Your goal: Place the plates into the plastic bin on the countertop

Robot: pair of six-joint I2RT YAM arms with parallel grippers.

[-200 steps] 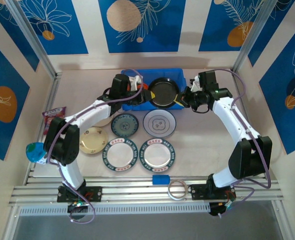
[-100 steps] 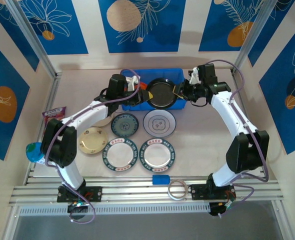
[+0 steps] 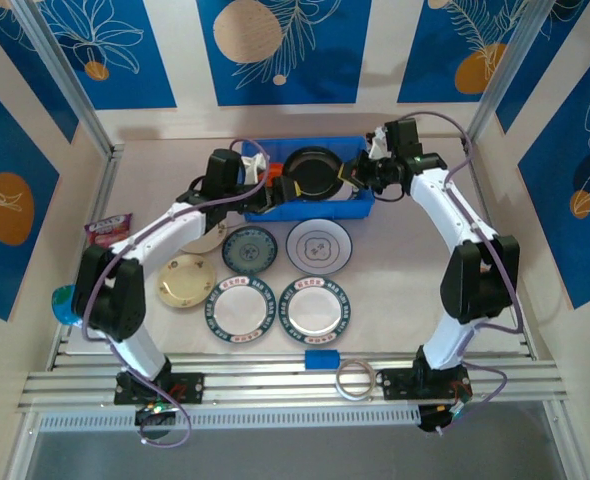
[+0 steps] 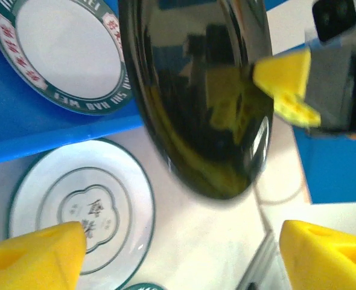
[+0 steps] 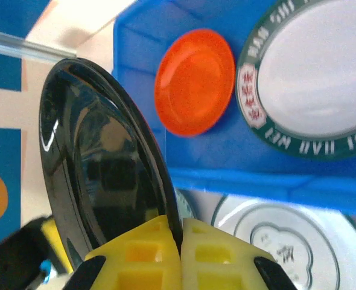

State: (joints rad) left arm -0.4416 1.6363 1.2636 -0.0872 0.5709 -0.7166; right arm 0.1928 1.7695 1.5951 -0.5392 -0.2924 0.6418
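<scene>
My left gripper (image 4: 183, 234) has just let go: its jaws now stand wide apart and empty, near the black plate (image 3: 310, 172). I judge the handover done. The plate hangs tilted over the plastic bin (image 3: 315, 211), hollow face up and leftward. It is round, with no long axis. My right gripper (image 5: 179, 226) is clamped on its right rim.

We see cream walls (image 3: 385, 50) on 3 sides, carrying blue panels (image 3: 325, 70) with white leaves and orange discs. Aluminium rails (image 3: 255, 386) edge the pale matte surface (image 3: 395, 290).
</scene>
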